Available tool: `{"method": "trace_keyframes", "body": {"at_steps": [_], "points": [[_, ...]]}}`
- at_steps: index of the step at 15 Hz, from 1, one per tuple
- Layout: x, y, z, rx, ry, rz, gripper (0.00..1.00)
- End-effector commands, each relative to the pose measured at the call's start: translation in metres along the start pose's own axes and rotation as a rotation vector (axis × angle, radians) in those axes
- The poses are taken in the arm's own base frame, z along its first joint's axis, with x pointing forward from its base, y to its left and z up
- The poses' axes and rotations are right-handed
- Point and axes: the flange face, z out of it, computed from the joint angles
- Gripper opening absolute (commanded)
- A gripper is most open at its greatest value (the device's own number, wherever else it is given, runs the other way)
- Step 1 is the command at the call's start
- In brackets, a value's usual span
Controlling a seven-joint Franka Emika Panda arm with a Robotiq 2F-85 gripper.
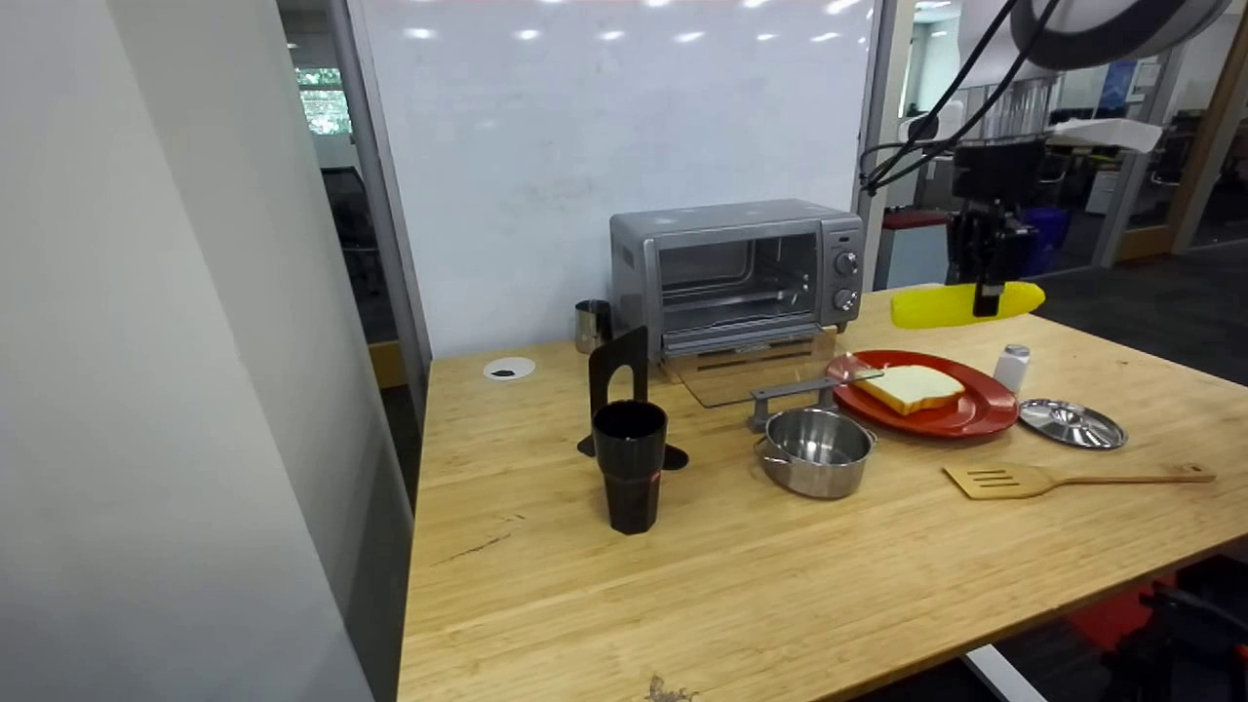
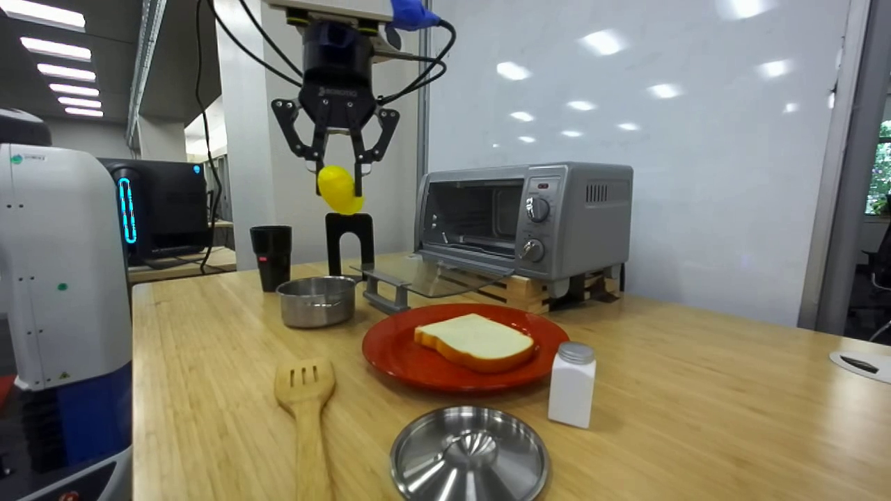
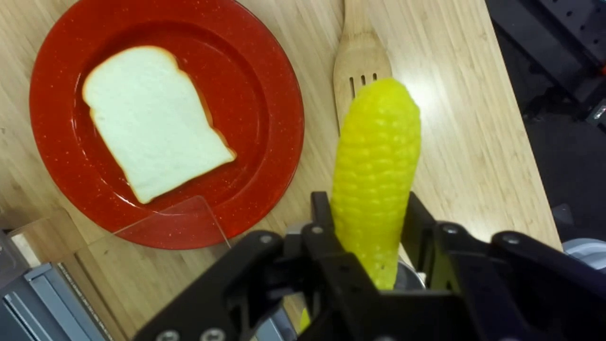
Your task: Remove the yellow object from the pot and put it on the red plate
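Gripping the corn (image 3: 376,166) aloft near its middle, the claw (image 2: 338,186) stands closed to the corn's width. In the wrist view, best shift toward ten o'clock, then lower at two o'clock on the plate (image 3: 239,94), beside the bread (image 3: 151,118). In an exterior view, the pot (image 1: 819,480) shows bare metal inside; beyond, at nine o'clock, the cup (image 1: 631,483) is too dark inside to tell.

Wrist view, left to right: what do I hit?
Red plate with bread slice → yellow corn held in the jaws → dark floor past the table. Skipped, overlapping: oven, wooden spatula.
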Motion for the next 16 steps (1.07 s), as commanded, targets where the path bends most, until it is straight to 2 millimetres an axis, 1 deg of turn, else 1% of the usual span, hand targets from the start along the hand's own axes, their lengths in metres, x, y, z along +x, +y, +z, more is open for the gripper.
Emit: {"method": "trace_keyframes", "body": {"at_steps": [1, 3, 6, 8, 10, 11, 15, 16], "points": [[-0.022, 0.030, 0.018, 0.053, 0.019, -0.053, 0.14], [-0.031, 0.042, 0.025, 0.079, 0.001, -0.074, 0.14], [-0.038, 0.061, 0.040, 0.100, -0.042, -0.078, 0.14], [-0.039, 0.070, 0.046, 0.106, -0.062, -0.069, 0.14], [-0.034, 0.075, 0.050, 0.097, -0.063, -0.023, 0.14], [-0.038, 0.064, 0.049, 0.094, -0.051, -0.043, 0.39], [-0.035, 0.070, 0.051, 0.094, -0.059, -0.032, 0.39], [-0.035, 0.070, 0.051, 0.093, -0.059, -0.032, 0.14]]}}
